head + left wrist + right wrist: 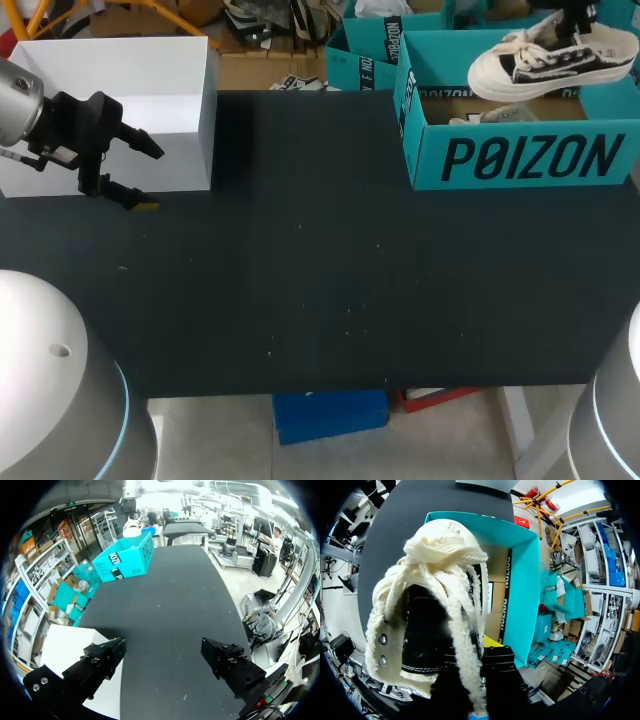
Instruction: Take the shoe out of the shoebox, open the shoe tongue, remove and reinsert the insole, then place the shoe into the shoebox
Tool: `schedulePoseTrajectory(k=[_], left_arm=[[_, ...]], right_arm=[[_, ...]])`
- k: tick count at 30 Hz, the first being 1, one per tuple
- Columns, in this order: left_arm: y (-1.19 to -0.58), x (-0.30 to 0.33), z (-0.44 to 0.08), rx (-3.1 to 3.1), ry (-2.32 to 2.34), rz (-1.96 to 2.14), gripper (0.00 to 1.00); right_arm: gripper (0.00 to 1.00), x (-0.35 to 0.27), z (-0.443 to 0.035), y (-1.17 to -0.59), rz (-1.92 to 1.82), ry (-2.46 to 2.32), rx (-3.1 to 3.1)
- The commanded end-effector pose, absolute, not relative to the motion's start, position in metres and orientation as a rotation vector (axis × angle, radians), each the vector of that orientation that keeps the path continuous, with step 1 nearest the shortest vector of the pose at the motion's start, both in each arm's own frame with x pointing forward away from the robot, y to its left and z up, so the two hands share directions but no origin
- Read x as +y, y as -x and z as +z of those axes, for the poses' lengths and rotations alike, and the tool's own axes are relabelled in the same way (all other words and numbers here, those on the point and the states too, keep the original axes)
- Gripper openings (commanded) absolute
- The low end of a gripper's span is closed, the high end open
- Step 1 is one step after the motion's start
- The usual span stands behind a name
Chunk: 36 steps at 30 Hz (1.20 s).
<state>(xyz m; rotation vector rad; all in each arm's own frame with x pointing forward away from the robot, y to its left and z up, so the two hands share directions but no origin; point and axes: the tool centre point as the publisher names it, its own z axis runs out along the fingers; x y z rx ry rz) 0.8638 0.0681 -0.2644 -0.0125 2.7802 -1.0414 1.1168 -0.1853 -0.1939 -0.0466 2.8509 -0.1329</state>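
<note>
Last step: sneaker going back into shoebox, not yet set down.
L claw wide open, nothing betw fingers, beside white box. R claw grips sneaker near heel, held above teal shoebox. Next, prob: lower it into the shoebox and let go. R fingertips mostly hidden by laces; insole not visible.

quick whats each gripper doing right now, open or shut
left gripper: open, holding nothing
right gripper: shut on the shoe, above the shoebox
</note>
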Motion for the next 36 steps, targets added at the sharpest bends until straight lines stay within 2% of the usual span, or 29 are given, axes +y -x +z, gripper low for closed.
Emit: schedulePoseTrajectory(k=[1,18,36], left_arm=[[-0.863,0.068,-0.265,2.777,0.011,-1.040,1.00],[-0.863,0.068,-0.265,2.777,0.011,-1.040,1.00],[-0.863,0.068,-0.265,2.777,0.011,-1.040,1.00]], right_arm=[[0.00,-0.183,-0.193,-1.130,-0.141,0.042,2.868],[0.00,-0.182,-0.194,-1.131,-0.131,0.054,2.868],[0.00,-0.187,-0.220,-1.199,-0.034,0.163,2.885]])
